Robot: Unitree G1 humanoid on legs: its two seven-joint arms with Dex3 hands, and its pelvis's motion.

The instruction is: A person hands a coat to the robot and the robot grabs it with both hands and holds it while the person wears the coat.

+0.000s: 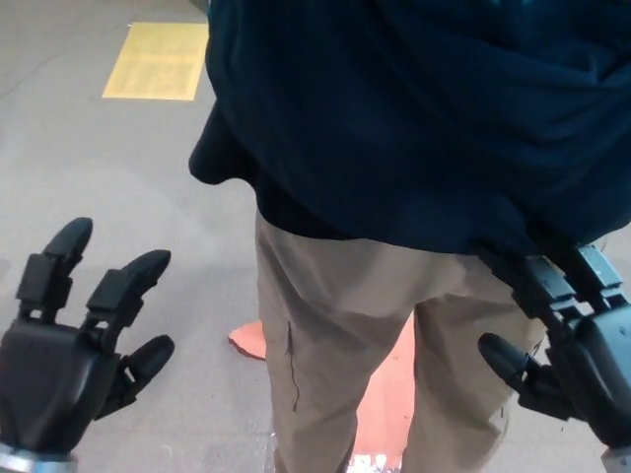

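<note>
The left hand (69, 345) is raised at the lower left, back toward the camera, its thumb and two thick fingers (126, 286) spread apart and grasping nothing. Above it and to its right lies bare grey floor (118, 177), the widest free room in the view, running up to a yellow floor marking (156, 61) well beyond the hand's fingertips.

The right hand (572, 340) stands at the lower right, also released, its fingers apart and empty. Its two upper fingers (552, 281) reach up to the lower edge of the dark navy coat (424, 118); whether they touch the cloth or only overlap it from this angle cannot be told. Its thumb juts left, in front of the person's trouser leg.

The coat is on the person's back, above and between the two hands, filling the upper middle and right of the view. Its hem runs from a rounded, drooping corner above and right of the left hand, well apart from it, across to just above the right hand's fingers. Below the hem, between the hands, are the person's beige trousers (345, 335), nearer the right hand than the left. An orange patch on the floor (385, 394) shows between the legs and pokes out beside the left trouser leg, at the level of the left hand's thumb.
</note>
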